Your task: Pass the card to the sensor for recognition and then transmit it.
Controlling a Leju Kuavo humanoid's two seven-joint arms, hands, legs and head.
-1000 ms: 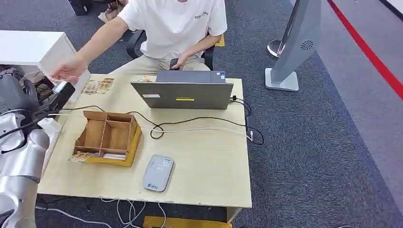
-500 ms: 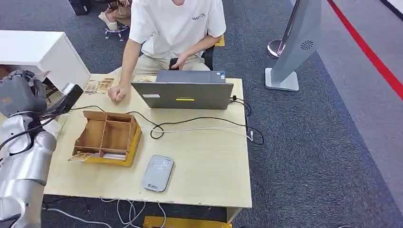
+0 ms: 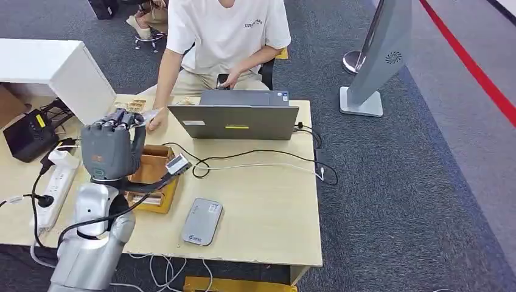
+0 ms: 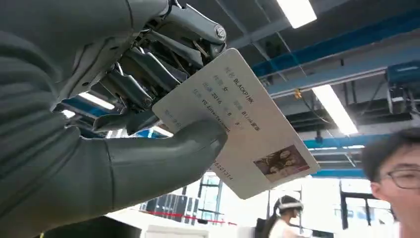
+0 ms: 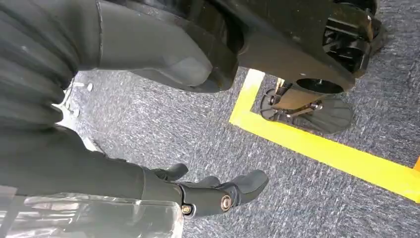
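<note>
so the left hand point(image 3: 112, 149) has been swung in from the table's edge and raised over the wooden tray point(image 3: 159, 159), with the card point(image 4: 237, 124) now pinched between thumb and fingers, so the pickup looks done and the reader point(image 3: 202, 221) nearer the front edge is probably next; the right hand point(image 5: 213, 191) is hung low over grey carpet, fingers apart, nothing held; a pale wood table point(image 3: 268, 207) is seen with a laptop point(image 3: 234, 120), cables and a seated person point(image 3: 225, 36) behind it

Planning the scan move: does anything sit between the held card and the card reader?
The left hand holds the card above the wooden organizer box, which lies between it and the grey reader. Carried over the box, nothing visible blocks it.
</note>
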